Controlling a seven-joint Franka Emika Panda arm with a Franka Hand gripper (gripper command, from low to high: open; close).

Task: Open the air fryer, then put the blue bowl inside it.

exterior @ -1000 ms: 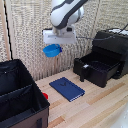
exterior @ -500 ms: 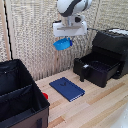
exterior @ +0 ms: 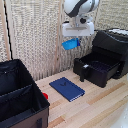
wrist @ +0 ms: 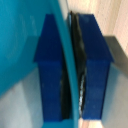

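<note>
The glossy black air fryer [exterior: 116, 47] stands at the exterior view's right with its drawer [exterior: 97, 66] pulled out and open. The air fryer handle [exterior: 82, 74] juts from the drawer's front. My gripper [exterior: 75, 39] hangs high in the air, to the left of the fryer and above the table, shut on the rim of the blue bowl [exterior: 70, 44], which tilts below it. In the wrist view the two dark-blue fingers [wrist: 50, 70] pinch the thin blue bowl rim [wrist: 62, 55] between them.
A large black divided crate [exterior: 19, 100] fills the exterior view's lower left. A flat dark-blue book [exterior: 67, 89] lies on the wooden table. A bit of the red cup [exterior: 45, 95] shows beside the crate. A slatted screen stands behind.
My gripper has carried the blue bowl to the exterior view's right, toward the open air fryer drawer, staying at about the same height.
</note>
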